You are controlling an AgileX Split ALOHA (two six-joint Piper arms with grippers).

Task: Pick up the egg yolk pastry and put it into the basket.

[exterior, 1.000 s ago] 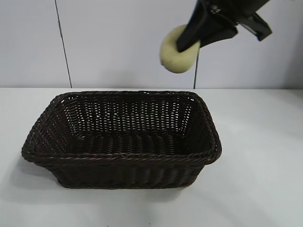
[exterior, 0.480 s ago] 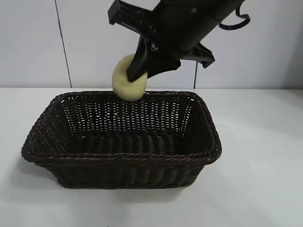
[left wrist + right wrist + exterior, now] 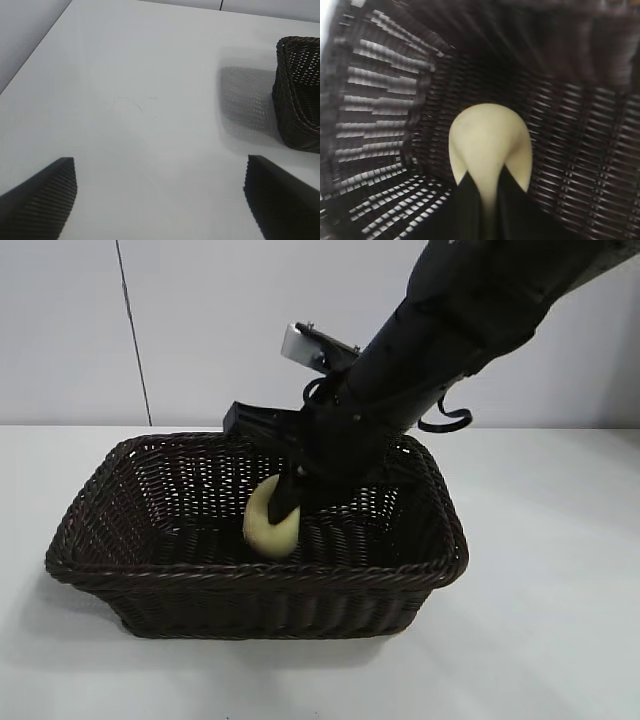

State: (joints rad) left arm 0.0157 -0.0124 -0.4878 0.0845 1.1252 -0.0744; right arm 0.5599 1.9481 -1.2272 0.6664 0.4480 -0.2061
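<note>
The pale yellow egg yolk pastry [image 3: 266, 528] hangs low inside the dark brown wicker basket [image 3: 250, 573], near its middle. My right gripper [image 3: 285, 502] reaches down into the basket from the back right, shut on the pastry. In the right wrist view the two black fingers [image 3: 465, 202] pinch the soft egg yolk pastry [image 3: 487, 142] into a narrow ridge, with the basket's woven wall [image 3: 385, 100] all around. Whether the pastry touches the basket floor cannot be told. My left gripper [image 3: 160, 172] stands open over bare table, with a corner of the basket [image 3: 300, 100] off to one side.
The basket stands on a white table [image 3: 540, 620] in front of a pale wall. The right arm's black body [image 3: 450, 330] leans over the basket's back right corner.
The right arm has swung left and down, carrying the pastry from high above the basket's back right corner to inside it. The left arm has not moved.
</note>
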